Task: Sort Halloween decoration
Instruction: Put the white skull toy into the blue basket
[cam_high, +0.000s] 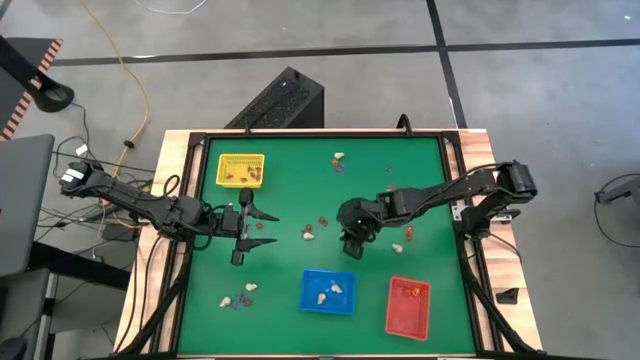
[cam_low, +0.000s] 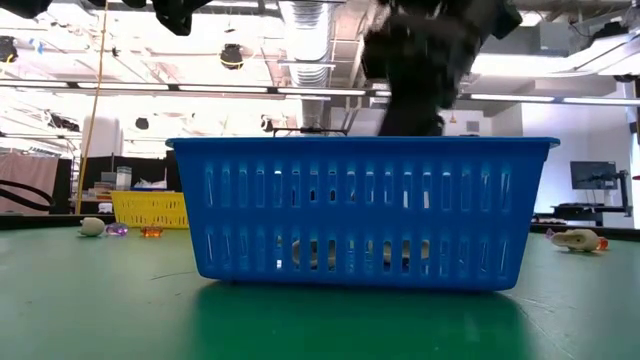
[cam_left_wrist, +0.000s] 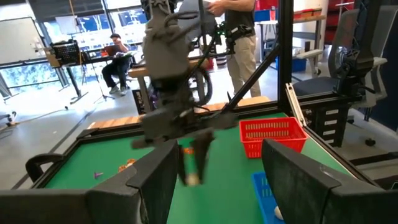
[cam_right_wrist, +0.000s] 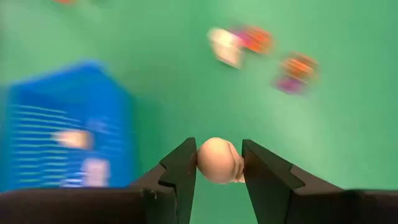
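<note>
Right gripper (cam_right_wrist: 219, 163) pinching a cream trinket (cam_right_wrist: 219, 160) between its jaws, carried above the green table (cam_high: 290, 170). Blue tray (cam_high: 328, 291), already holding cream pieces, lies just ahead of and below these jaws, nearer this arm. Left gripper (cam_high: 243, 231) waits well apart, jaws spread and empty.

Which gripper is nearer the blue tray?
Right. The right gripper hangs just beyond the blue tray's far edge, holding a cream trinket; the left gripper waits farther left.
</note>
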